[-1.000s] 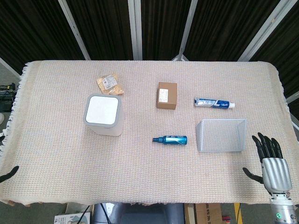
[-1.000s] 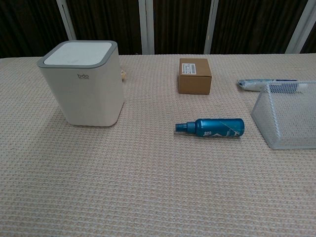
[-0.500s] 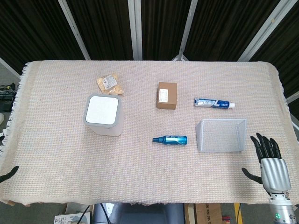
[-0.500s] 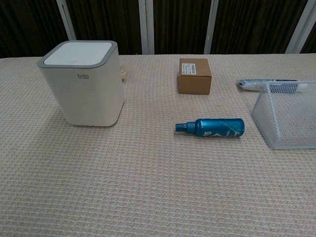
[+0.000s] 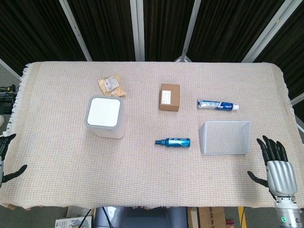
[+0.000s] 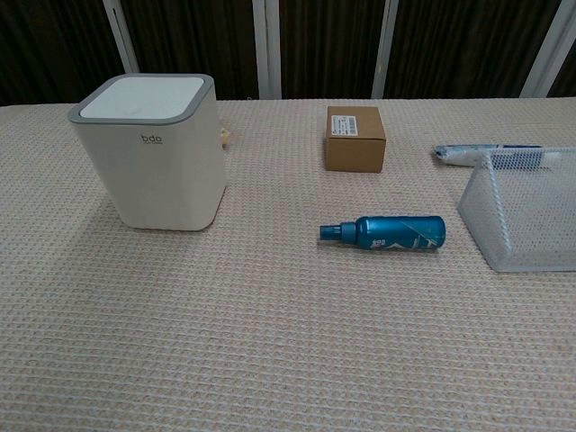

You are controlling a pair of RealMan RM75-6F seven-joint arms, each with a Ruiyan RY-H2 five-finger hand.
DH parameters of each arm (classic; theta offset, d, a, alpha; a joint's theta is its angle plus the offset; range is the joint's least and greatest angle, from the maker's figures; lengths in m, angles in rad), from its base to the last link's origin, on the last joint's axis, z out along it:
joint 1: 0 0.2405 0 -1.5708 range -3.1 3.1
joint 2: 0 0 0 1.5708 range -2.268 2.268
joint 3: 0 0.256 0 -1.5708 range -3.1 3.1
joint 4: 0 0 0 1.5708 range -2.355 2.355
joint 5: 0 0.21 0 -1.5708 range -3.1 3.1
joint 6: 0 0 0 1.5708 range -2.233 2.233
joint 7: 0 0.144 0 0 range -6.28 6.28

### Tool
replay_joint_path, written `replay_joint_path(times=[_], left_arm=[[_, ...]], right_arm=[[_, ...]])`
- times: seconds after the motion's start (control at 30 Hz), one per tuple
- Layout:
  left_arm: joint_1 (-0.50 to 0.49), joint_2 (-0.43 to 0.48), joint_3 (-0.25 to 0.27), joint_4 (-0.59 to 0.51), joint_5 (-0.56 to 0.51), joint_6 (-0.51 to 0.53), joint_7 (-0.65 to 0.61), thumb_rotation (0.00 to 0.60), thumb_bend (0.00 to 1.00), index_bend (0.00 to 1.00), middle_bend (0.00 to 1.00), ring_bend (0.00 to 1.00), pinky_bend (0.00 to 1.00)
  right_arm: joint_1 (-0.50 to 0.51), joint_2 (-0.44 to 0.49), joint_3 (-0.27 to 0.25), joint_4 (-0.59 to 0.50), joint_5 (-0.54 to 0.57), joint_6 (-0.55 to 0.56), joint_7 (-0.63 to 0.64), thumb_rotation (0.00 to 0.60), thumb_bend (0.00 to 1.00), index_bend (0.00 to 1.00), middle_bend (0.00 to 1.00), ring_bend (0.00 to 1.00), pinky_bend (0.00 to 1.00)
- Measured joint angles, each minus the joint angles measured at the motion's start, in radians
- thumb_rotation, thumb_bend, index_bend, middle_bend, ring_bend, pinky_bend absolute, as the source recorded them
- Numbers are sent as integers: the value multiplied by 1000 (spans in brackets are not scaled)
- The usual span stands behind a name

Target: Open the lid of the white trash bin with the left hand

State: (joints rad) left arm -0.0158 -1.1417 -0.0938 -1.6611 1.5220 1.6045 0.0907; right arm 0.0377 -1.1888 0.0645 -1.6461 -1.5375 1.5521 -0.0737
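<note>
The left hand [image 5: 5, 159] is moving in over the near left edge, fingers spread and empty, and must next reach to the shut lid [image 5: 103, 112] of the white trash bin [image 5: 105, 118].

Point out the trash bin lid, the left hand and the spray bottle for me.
trash bin lid [image 5: 103, 112], head view, middle of the white top panel
left hand [image 5: 4, 159], head view, its visible part at the frame edge
spray bottle [image 6: 396, 233], chest view, blue body

Looked matt plastic on bin [image 6: 151, 162], coarse woven cloth over tabletop [image 6: 270, 342], wire mesh basket [image 6: 522, 211], cardboard box [image 6: 355, 139], glossy bottle [image 6: 387, 233].
</note>
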Motion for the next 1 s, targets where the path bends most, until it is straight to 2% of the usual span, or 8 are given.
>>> replay_joint_path(times=[0.13,0.23,0.37,0.47,0.57,0.77,1.0], left_arm=[[-50,13,-18,-4,19,-46,0,600,364,167,603,537,609],[-104,30,-34,-28,34,-106,21,600,469,190,744,645,685],[-197,53,-62,-94,48,-217,83,600,623,220,842,716,711],[-253,58,-81,-143,42,-288,144,600,690,224,872,736,712],[-292,56,-95,-184,15,-341,225,600,716,227,878,738,712],[-372,29,-118,-264,-92,-431,394,600,719,227,881,739,712],[-457,-26,-146,-282,-225,-488,503,600,720,227,881,740,712]], right_arm=[[0,0,-1,-2,5,-5,1,600,142,81,0,40,14],[3,-2,1,-1,10,-13,0,600,142,81,0,40,14],[4,-4,1,-1,10,-14,-1,600,143,81,0,40,14],[5,-5,2,1,13,-16,0,600,142,81,0,40,14],[6,-6,3,3,18,-19,3,600,142,81,0,40,14],[6,-5,6,5,22,-21,5,600,143,81,0,40,14],[6,-4,7,4,27,-21,7,600,142,81,0,40,14]])
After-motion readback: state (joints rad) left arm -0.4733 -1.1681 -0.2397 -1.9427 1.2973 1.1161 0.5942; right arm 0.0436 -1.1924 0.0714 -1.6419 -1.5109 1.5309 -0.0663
